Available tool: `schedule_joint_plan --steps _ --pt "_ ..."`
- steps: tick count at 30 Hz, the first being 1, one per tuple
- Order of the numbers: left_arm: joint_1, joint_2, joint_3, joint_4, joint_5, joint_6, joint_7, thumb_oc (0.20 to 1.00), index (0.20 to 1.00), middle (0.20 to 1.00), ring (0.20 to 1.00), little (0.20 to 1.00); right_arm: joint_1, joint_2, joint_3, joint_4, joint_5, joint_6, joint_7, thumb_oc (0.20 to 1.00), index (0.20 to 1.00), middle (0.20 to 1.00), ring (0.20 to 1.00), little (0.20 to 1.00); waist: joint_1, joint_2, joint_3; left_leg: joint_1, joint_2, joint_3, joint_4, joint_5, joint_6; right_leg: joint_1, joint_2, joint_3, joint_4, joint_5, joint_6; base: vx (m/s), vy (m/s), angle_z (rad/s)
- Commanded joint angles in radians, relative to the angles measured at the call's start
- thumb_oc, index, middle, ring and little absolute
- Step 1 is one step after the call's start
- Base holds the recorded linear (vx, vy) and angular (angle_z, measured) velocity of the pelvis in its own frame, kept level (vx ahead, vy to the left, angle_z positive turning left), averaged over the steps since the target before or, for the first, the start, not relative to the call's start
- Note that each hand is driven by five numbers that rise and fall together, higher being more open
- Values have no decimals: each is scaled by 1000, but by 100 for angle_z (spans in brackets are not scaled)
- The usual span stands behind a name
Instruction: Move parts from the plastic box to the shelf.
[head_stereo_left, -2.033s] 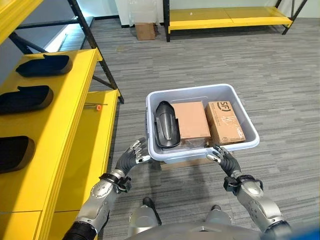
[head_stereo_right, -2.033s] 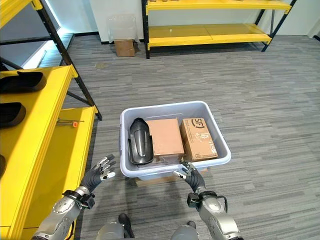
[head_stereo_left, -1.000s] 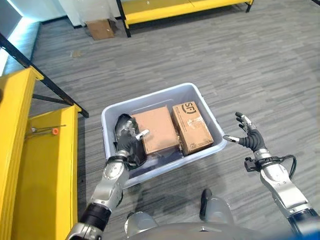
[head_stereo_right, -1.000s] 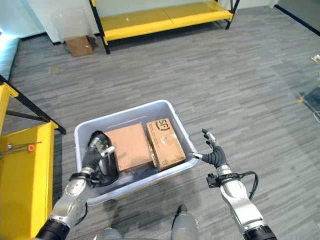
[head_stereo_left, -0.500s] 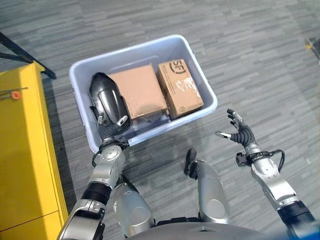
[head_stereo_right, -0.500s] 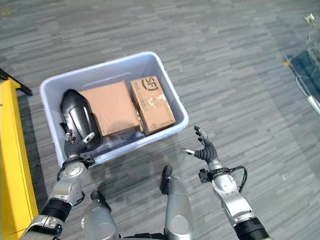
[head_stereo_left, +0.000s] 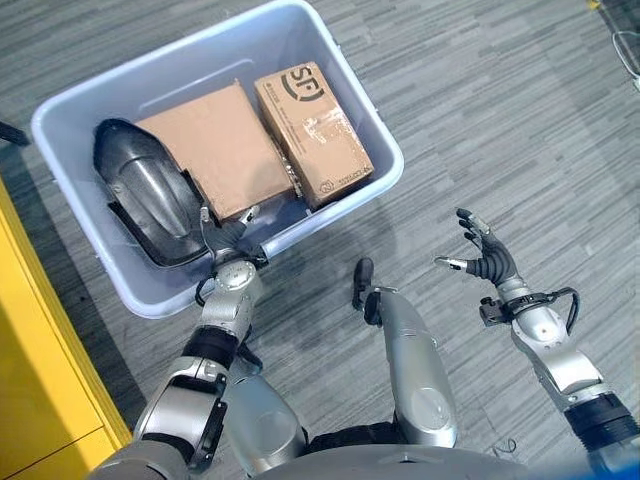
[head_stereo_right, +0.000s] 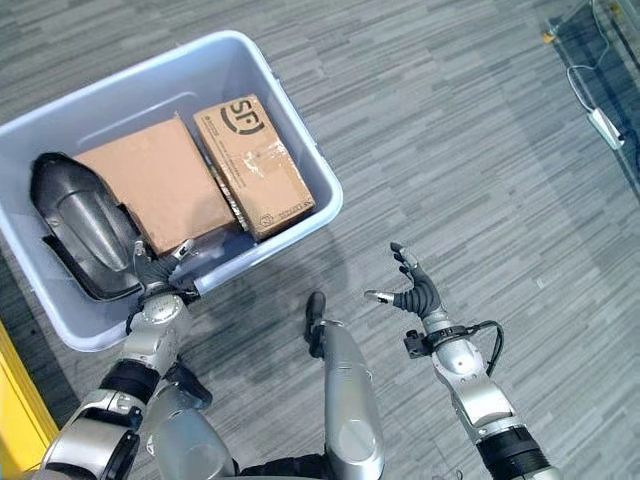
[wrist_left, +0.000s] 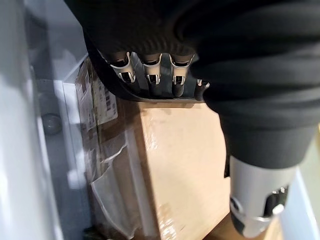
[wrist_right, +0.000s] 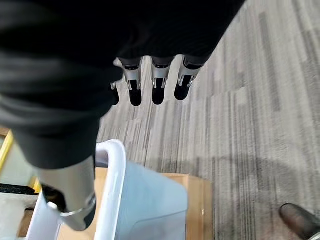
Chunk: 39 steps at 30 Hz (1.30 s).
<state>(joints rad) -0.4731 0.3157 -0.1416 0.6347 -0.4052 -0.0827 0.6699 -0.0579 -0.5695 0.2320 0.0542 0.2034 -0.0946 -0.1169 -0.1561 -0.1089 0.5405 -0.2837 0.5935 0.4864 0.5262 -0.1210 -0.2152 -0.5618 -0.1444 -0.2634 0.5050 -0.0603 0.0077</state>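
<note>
A pale grey plastic box stands on a cardboard box. Inside the plastic box, a black curved part lies at the left, beside a plain cardboard box and a printed cardboard box. My left hand reaches over the box's near rim, its fingers fairly straight and resting on the black part's near edge, thumb held apart. My right hand hovers open over the floor to the right of the box, holding nothing; its straight fingers point past the box rim.
A yellow shelf runs along the left edge, close to the box's left side. Grey striped carpet surrounds the box. At the far right lies a white cable with a plug.
The camera has tilted down, shifting the whole picture. My left hand went from the box's rim into the box onto the black part. My right hand left the rim and moved right.
</note>
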Motion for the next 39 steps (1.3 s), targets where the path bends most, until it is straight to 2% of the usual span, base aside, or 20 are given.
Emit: schedule_joint_plan --steps 1,3,6,8,11,13,15,19,23,24,28,31,34,39 --pt "1 34 -54 2 46 -12 45 1000 1000 1000 1000 1000 -19 -21 -55 -83 20 -32 -25 1000 1000 1000 1000 1000 -2 -52 -22 -138 45 -56 91 20 0 41 -168 19 -26 -18 184 15 -15 -5" --pt "-31 50 -42 32 66 -3 100 1000 1000 1000 1000 1000 -23 -30 -62 -80 24 -30 -29 1000 1000 1000 1000 1000 -11 -57 -21 -153 53 -56 107 19 -3 24 -169 23 -15 -22 183 22 -9 -6" --pt "-83 94 -1 80 76 17 243 1000 1000 1000 1000 1000 -25 -39 -71 -68 25 -36 -27 1000 1000 1000 1000 1000 -20 -62 -21 -180 63 -60 129 17 -10 1 -170 27 -4 -26 180 9 -3 -1" --pt "-110 133 44 107 77 65 335 1000 1000 1000 1000 1000 -17 -43 -82 -75 24 -28 -20 1000 1000 1000 1000 1000 -27 -63 -21 -194 62 -63 139 14 -13 -15 -167 31 2 -30 178 24 -12 -6" --pt "-139 176 101 144 67 83 392 1000 1000 1000 1000 1000 3 -43 -96 -87 30 -26 -10 1000 1000 1000 1000 1000 -31 -65 -21 -214 66 -66 147 14 -17 -38 -171 30 15 -35 175 20 -33 -1" --pt "-172 219 111 173 165 98 349 1000 1000 1000 1000 1000 8 -45 -96 -89 44 -37 -4 1000 1000 1000 1000 1000 -39 -70 -21 -246 72 -75 163 14 -19 -70 -172 32 35 -41 170 23 -44 3" --pt "-180 222 97 168 204 94 303 1000 1000 1000 1000 1000 7 -46 -94 -94 49 -32 -2 1000 1000 1000 1000 1000 -40 -71 -21 -256 73 -75 165 13 -18 -80 -171 30 39 -40 167 4 -29 5" --pt "-184 208 -23 115 476 36 148 1000 1000 1000 1000 1000 -1 -40 -87 -108 52 -8 2 1000 1000 1000 1000 1000 -41 -69 -21 -266 62 -67 159 14 -11 -91 -164 21 39 -37 164 0 0 0" --pt "-211 183 -175 85 651 -5 90 1000 1000 1000 1000 1000 -21 -43 -62 -80 60 -25 12 1000 1000 1000 1000 1000 -49 -68 -21 -267 56 -51 149 21 -8 -94 -157 20 38 -35 163 -17 35 1" --pt "-220 170 -210 76 653 -23 76 1000 1000 1000 1000 1000 -29 -41 -54 -75 57 -28 10 1000 1000 1000 1000 1000 -50 -67 -21 -270 56 -47 150 20 -6 -97 -156 20 39 -35 164 0 0 0" --pt "-244 128 -263 47 661 -3 74 1000 1000 1000 1000 1000 -50 -32 -33 -61 42 -26 -1 1000 1000 1000 1000 1000 -59 -70 -21 -269 51 -37 149 18 -5 -96 -145 23 36 -37 165 0 0 0" --pt "-256 109 -280 41 684 -22 70 1000 1000 1000 1000 1000 -55 -26 -28 -55 42 -28 -5 1000 1000 1000 1000 1000 -66 -74 -21 -268 55 -28 149 19 -7 -95 -139 23 30 -36 166 -7 -32 -5" --pt "-301 114 -304 65 716 -8 90 1000 1000 1000 1000 1000 -64 -24 -28 -69 47 -25 12 1000 1000 1000 1000 1000 -81 -82 -21 -262 61 -19 156 16 -12 -94 -122 30 26 -37 166 0 -66 -11" --pt "-317 133 -312 76 748 0 95 1000 1000 1000 1000 1000 -54 -30 -37 -79 55 -13 33 1000 1000 1000 1000 1000 -93 -77 -21 -249 62 -3 147 21 -16 -96 -115 36 21 -37 163 -8 -13 -8"
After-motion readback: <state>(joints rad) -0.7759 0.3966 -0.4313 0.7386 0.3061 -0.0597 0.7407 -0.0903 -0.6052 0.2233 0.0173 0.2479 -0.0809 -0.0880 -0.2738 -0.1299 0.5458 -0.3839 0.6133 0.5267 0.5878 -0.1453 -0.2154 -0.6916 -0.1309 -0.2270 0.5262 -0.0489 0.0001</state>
